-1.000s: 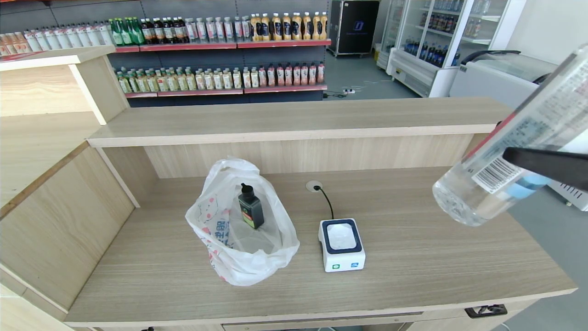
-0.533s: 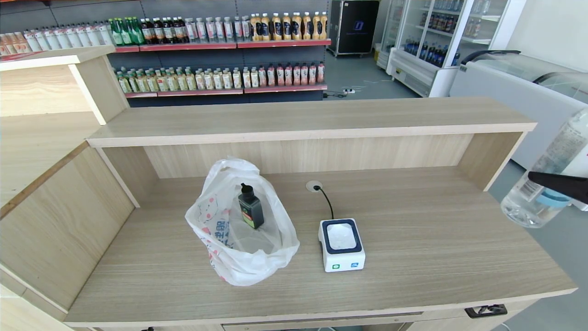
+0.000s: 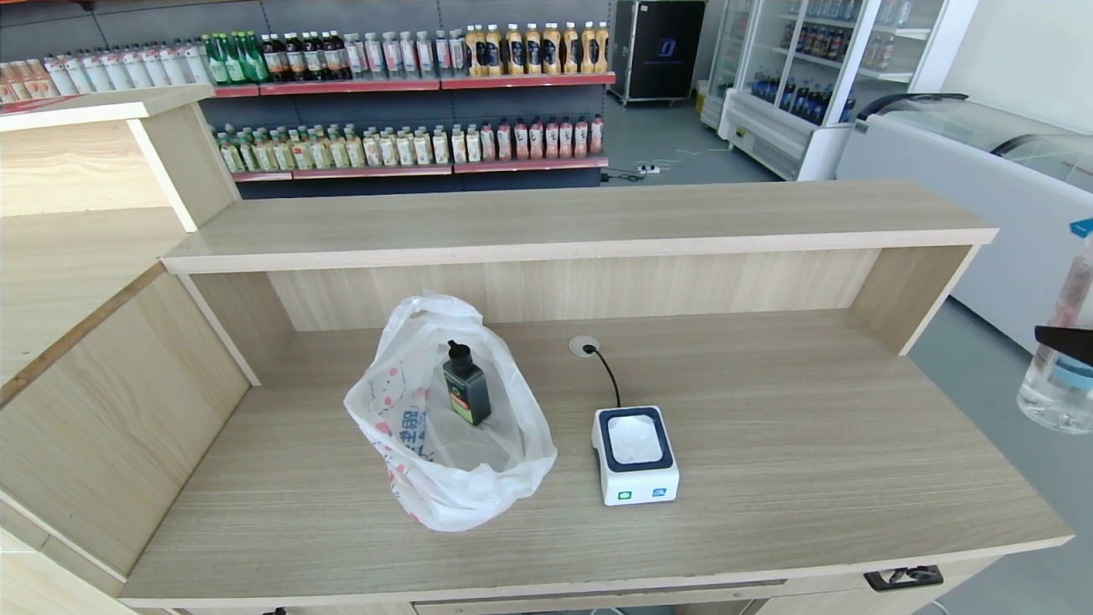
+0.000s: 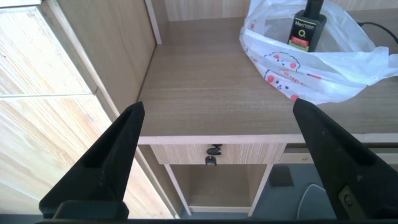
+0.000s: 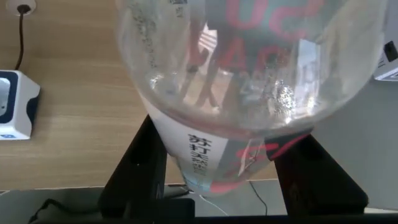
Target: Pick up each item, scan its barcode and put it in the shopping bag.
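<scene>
the right gripper (image 3: 1066, 340) sits at the far right edge of the head view, its dark fingers pinching a clear bottle (image 3: 1057, 389) around the lower body. the bottle stands nearly upright, blue cap up, out past the right end of the counter (image 3: 811, 444) and over the floor. on the counter's left half a white bag (image 3: 401, 444) stands open with a black bottle (image 3: 466, 386) upright inside. the scanner (image 3: 634, 454) sits near the bag's right side without touching it, window up, and its cable (image 3: 608, 376) runs back to a hole in the countertop. in the left wrist view the left gripper (image 4: 217, 162) hangs with its fingers (image 4: 106, 165) spread wide and nothing between them, in front of the counter's front edge and above a drawer front (image 4: 186, 152). the bag (image 4: 311, 56) and black bottle (image 4: 305, 28) lie beyond it on the counter. in the right wrist view the right gripper (image 5: 224, 180) has a finger (image 5: 134, 180) on either side of the clear bottle (image 5: 249, 81), whose rounded base faces the camera. the scanner (image 5: 15, 106) rests on the counter (image 5: 81, 124) well apart from the bottle, with the cable (image 5: 22, 31) leading away from it.
</scene>
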{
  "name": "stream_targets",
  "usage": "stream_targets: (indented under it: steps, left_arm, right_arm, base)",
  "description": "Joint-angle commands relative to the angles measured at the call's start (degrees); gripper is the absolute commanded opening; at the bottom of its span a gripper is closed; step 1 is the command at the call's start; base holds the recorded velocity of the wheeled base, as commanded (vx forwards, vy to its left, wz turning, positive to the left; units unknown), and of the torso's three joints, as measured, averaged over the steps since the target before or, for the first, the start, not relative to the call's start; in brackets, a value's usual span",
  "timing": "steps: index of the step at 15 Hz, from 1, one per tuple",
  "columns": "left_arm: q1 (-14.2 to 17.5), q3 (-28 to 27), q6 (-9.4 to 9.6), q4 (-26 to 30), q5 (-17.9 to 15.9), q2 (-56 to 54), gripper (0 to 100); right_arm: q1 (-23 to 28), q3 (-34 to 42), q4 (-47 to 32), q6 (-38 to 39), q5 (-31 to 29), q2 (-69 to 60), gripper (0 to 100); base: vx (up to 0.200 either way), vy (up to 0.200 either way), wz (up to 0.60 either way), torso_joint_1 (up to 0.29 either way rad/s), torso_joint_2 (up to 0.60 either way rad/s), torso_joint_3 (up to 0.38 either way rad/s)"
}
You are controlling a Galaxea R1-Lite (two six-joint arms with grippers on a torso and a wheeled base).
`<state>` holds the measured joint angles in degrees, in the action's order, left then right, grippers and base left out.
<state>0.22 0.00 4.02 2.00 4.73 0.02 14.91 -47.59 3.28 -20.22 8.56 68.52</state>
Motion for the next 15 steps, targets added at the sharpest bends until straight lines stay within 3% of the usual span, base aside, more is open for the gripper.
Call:
stream_targets:
  steps: [1, 5, 7, 11, 15]
  left_arm:
    - [0.04, 0.0, 0.02, 0.02, 0.02, 0.06, 100]
    - [0.04, 0.0, 0.02, 0.02, 0.02, -0.02, 100]
    - [0.04, 0.0, 0.02, 0.02, 0.02, -0.02, 100]
    - [0.04, 0.0, 0.02, 0.02, 0.02, -0.02, 100]
    - [0.04, 0.0, 0.02, 0.02, 0.02, -0.02, 100]
  right_arm:
    - [-3.22, -1.1, -0.03, 0.1, -1.0, 0.82, 0]
    - [-9.99, -1.71, -0.64, -0.52, -2.14, 0.82, 0]
    - [-12.01, -1.36, -0.91, -5.88, -1.88, 2.14, 0]
    - [-12.01, -1.89, 0.85, -19.59, -1.61, 8.73, 0]
    - [-12.36, -0.75, 6.39, -27.15, 7.97, 13.39, 0]
  base:
    - [0.0, 0.0, 0.6, -0.002, 0.01, 0.002]
    - [0.0, 0.0, 0.6, 0.003, 0.0, 0.001]
    - [0.0, 0.0, 0.6, 0.005, 0.01, 0.005]
    - [0.0, 0.0, 0.0, 0.0, 0.0, 0.0]
    - [0.0, 0.0, 0.0, 0.0, 0.0, 0.0]
